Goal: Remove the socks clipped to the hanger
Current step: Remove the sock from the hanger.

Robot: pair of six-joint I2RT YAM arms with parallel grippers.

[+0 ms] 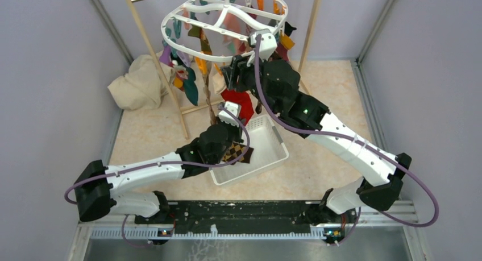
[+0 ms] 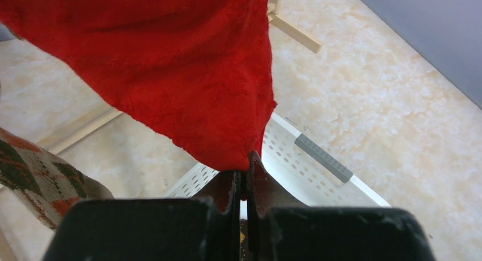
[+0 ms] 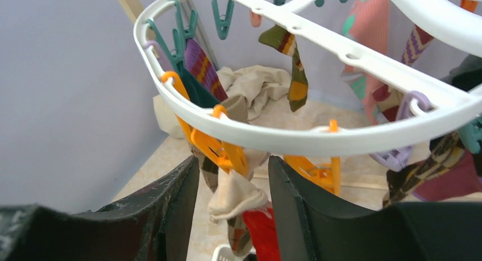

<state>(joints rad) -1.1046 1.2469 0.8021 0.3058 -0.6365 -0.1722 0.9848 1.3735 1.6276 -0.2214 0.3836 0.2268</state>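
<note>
The white oval hanger (image 1: 224, 22) hangs at the back with several socks clipped to its pegs. A red sock (image 2: 170, 62) with a cream cuff (image 3: 236, 195) hangs from an orange peg (image 3: 219, 150). My left gripper (image 2: 245, 170) is shut on the red sock's lower tip, above the basket; in the top view this gripper (image 1: 230, 110) sits just under the red sock (image 1: 239, 102). My right gripper (image 3: 233, 158) stands open under the hanger rim (image 3: 318, 139), with the orange peg and the cream cuff between its fingers and a gap on each side.
A white mesh basket (image 1: 267, 153) sits below the hanger with an argyle sock (image 1: 239, 154) in it. The wooden pole rack (image 1: 165, 73) stands around the hanger. A cream cloth bundle (image 1: 136, 82) lies at the back left. Grey walls close in both sides.
</note>
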